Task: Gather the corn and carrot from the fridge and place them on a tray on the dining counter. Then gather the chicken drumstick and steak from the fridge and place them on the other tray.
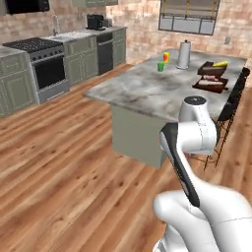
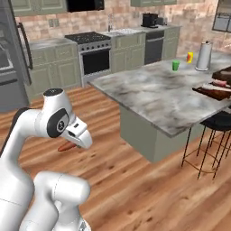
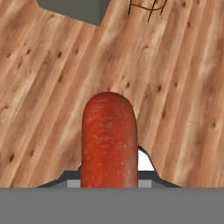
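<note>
The two-finger gripper (image 2: 72, 143) was closed on a long orange-red carrot with a rounded tip (image 3: 109, 140), carried above the wood-plank floor (image 3: 183, 87). In the hand view the carrot ran straight out from between the jaws, its blunt end pointing away from the camera. In the right base view its tapered end (image 2: 66, 147) projected to the left below the white hand.

Handling, as judged: the carrot appeared stiff and light, unlikely to bend or crush. Its skin looked smooth and its body rounded, so it could roll or slide in a two-point grip. The hold appeared to sit near one end — a long overhang that might let the piece pivot when the arm swings. A grip nearer mid-length would be steadier.

The grey marble dining counter (image 1: 147, 91) stood well apart from the gripper. Two dark trays (image 1: 212, 76) lay at its far end; a yellow item, probably the corn (image 1: 220, 63), rested on the farther one.

Hard to make out: the finger contact itself — the carrot covered it. The trays were cut off at the right base view's edge. The reddish items on the nearer tray could not be identified.
</note>
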